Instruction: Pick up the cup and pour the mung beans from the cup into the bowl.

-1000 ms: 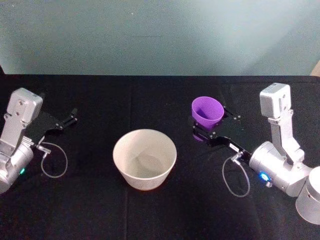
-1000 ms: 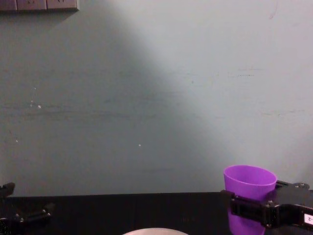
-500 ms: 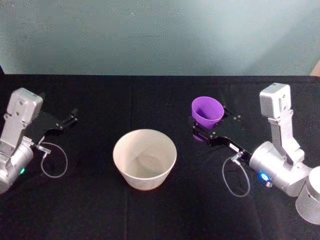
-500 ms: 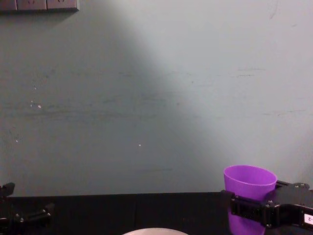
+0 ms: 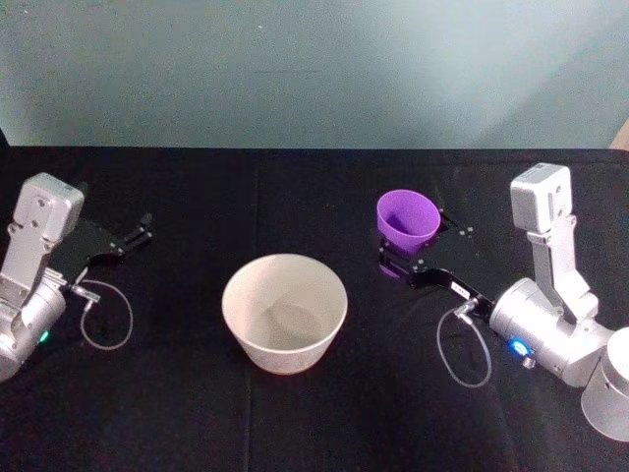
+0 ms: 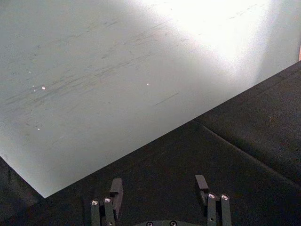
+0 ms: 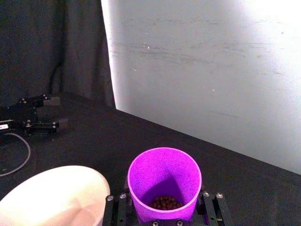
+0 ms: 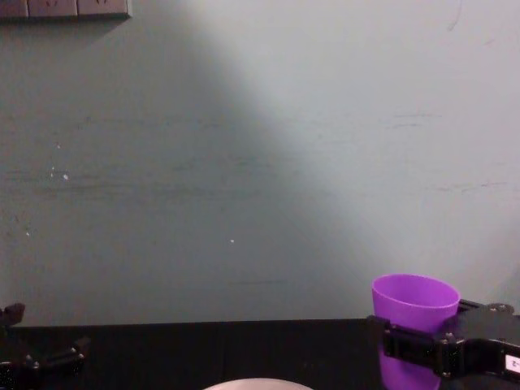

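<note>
Your left arm (image 5: 29, 285) and right arm (image 5: 550, 329): silver-grey rounded joints, boxy wrist blocks (image 5: 44, 206), thin looped cables (image 5: 106, 320), small lit indicators (image 5: 518, 346). Your left gripper (image 5: 138, 234) and right gripper (image 5: 413, 238) are black, with silver screws (image 6: 104, 200).

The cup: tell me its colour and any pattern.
The cup is plain bright purple, no pattern; the right wrist view shows it best.

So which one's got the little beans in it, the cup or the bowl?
The purple cup: small dark beans lie at its bottom. The wider whitish bowl next to it has nothing inside.
</note>
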Controlling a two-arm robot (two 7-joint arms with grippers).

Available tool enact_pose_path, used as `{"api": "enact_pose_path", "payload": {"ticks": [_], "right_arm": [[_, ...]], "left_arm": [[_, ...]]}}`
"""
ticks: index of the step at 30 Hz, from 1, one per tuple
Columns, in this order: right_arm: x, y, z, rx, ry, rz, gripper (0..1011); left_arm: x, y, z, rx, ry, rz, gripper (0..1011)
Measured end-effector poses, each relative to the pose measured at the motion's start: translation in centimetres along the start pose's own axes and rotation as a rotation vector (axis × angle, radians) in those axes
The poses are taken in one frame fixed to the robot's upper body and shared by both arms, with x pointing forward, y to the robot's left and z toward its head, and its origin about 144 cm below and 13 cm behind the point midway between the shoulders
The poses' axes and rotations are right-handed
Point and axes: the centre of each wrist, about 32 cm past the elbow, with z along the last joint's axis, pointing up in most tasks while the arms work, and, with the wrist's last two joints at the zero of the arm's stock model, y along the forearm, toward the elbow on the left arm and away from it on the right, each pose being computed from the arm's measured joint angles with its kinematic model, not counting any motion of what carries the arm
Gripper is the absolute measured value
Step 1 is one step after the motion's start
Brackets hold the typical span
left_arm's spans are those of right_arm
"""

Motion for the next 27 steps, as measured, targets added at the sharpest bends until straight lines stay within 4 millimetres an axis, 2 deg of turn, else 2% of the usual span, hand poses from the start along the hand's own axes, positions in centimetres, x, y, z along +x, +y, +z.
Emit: {"api": "enact_pose_path", "payload": {"ticks": [23,27], "right_arm": [[0.0,0.0,0.0,-0.001,-0.002,0.001,729],[-0.2,0.2,1.2,-0.020,-0.082,0.000,729]], "left_arm": [[0.0,0.0,0.0,0.000,0.000,0.000,1000],[0.0,0.0,0.0,0.000,0.000,0.000,1000]]}}
